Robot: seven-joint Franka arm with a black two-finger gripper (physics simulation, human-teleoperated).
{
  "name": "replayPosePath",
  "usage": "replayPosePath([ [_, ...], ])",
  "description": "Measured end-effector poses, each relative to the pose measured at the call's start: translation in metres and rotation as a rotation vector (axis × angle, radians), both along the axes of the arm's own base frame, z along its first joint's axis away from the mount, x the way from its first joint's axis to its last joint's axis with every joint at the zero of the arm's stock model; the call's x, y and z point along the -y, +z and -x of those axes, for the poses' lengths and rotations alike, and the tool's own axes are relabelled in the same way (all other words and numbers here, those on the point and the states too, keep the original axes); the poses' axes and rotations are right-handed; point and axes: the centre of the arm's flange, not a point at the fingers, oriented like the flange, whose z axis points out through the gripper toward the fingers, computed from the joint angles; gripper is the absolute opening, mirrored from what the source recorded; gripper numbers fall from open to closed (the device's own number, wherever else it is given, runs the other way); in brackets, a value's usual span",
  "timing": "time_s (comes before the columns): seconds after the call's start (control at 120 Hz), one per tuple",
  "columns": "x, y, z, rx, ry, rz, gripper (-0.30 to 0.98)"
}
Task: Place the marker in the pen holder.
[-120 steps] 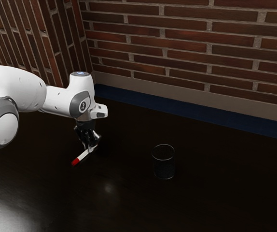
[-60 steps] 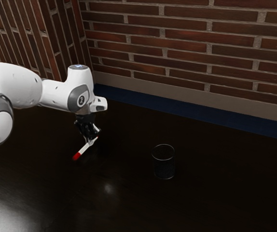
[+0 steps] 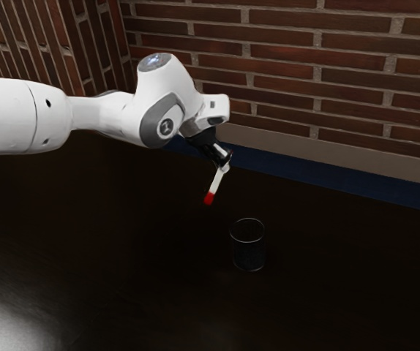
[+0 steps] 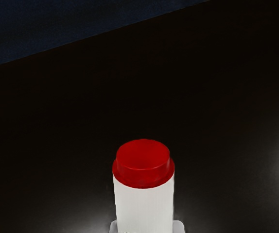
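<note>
"What's the worktop carrying?"

"It's carrying the pen holder, which is standing upright and looking like breakable glass."

"And the claw?"

"It's gripping the marker, standing open only by its width."

"Where's the marker hanging?"

"It's hanging tilted in the air, apart from the pen holder, its red end pointing down. I'm guessing it's being light, stiff, slightly slippery; gripping opposite the red end is suiting it, though a knock could be pivoting it."
</note>
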Motion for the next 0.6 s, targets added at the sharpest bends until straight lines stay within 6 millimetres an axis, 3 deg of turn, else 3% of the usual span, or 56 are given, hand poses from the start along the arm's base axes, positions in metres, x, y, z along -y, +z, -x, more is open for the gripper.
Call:
replayPosePath([
  [0.083,0.033,0.018,-0.001,0.082,-0.042,0.038,-0.1],
  [0.217,0.058,0.022,0.001,0.145,-0.071,0.075,-0.1],
  [0.325,0.071,0.008,0.004,0.154,-0.087,0.092,-0.1],
  [0.6,0.082,-0.009,0.016,0.164,-0.106,0.104,-0.1],
])
